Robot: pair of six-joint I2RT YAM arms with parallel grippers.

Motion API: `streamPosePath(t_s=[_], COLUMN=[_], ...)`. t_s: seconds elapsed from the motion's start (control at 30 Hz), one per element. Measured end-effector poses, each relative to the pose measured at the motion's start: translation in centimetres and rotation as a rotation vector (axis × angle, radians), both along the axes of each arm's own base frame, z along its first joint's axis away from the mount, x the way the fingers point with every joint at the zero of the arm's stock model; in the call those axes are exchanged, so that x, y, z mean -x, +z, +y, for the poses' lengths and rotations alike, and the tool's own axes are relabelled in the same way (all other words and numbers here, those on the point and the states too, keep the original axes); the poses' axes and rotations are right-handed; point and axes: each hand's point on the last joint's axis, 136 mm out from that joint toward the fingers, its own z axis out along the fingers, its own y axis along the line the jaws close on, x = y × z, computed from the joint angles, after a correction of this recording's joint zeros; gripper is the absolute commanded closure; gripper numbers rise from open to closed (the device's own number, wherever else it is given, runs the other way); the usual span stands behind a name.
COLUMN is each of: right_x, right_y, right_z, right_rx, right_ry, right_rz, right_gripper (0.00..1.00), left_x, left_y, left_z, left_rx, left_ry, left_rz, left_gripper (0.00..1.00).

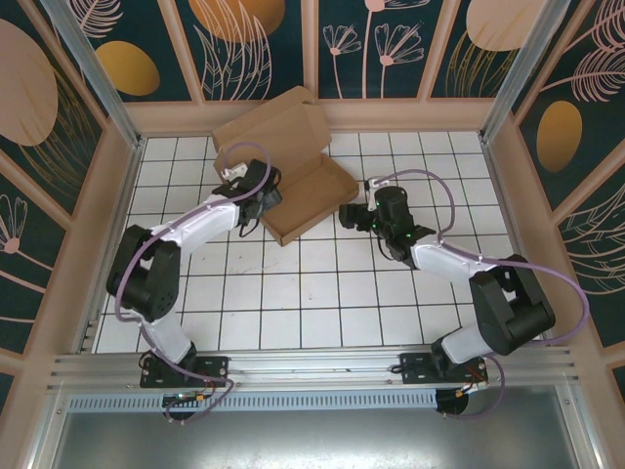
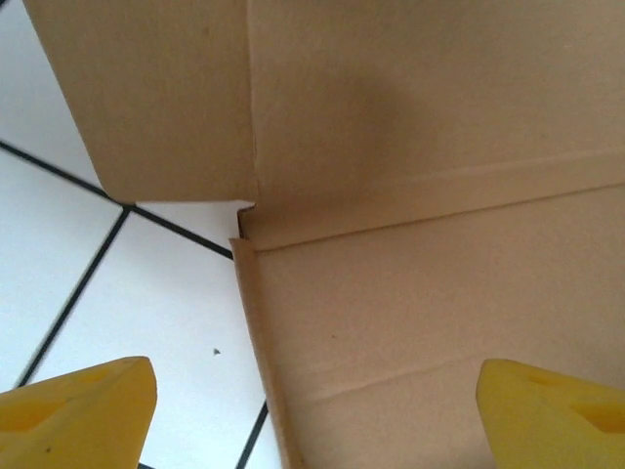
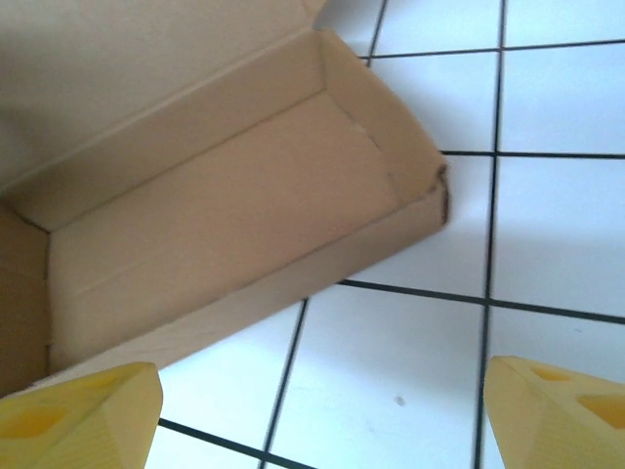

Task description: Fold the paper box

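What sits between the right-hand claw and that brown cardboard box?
Nothing visible. Bare white tiled tabletop is all that lies between the right gripper, jaws open, and the near wall of the brown corrugated cardboard box.

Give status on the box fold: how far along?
Done: the paper box has its tray walls standing. In hand: nothing gripped; left gripper and right gripper sit open at the tray's two ends. To do: the lid is open, tilted back; it likely needs closing and tucking.

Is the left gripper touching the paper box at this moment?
Cannot tell. In the left wrist view, the open fingers of the left gripper straddle the paper box edge, one above the tile, one above cardboard; no contact or gap shows plainly.
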Motion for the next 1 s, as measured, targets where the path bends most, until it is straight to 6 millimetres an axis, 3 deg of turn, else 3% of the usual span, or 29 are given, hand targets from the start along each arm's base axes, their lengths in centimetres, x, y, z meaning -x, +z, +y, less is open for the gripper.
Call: streamPosePath(t_s=[0.27, 0.37, 0.57, 1.0], right_x=[0.7, 0.7, 0.7, 0.1], right_y=[-0.4, -0.4, -0.4, 0.2], right_z=[-1.2, -1.3, -1.3, -1.7], right_rx=[0.008, 0.009, 0.007, 0.035], right_ry=[-0.022, -0.024, -0.023, -0.043], right_rz=[0.002, 0.003, 0.005, -0.007], right_gripper=[0.15, 0.15, 0.17, 0.15], left_x=[1.0, 0.9, 0.9, 0.9], left_y=[-4.3, -4.9, -5.9, -5.7], left_z=[0.6, 0.4, 0.2, 0.3], left_rx=[0.006, 0.015, 0.011, -0.096], left_ry=[0.129, 0.145, 0.152, 0.003], left_rz=[0.108, 0.125, 0.156, 0.175], left_gripper=[0.39, 0.56, 0.8, 0.98])
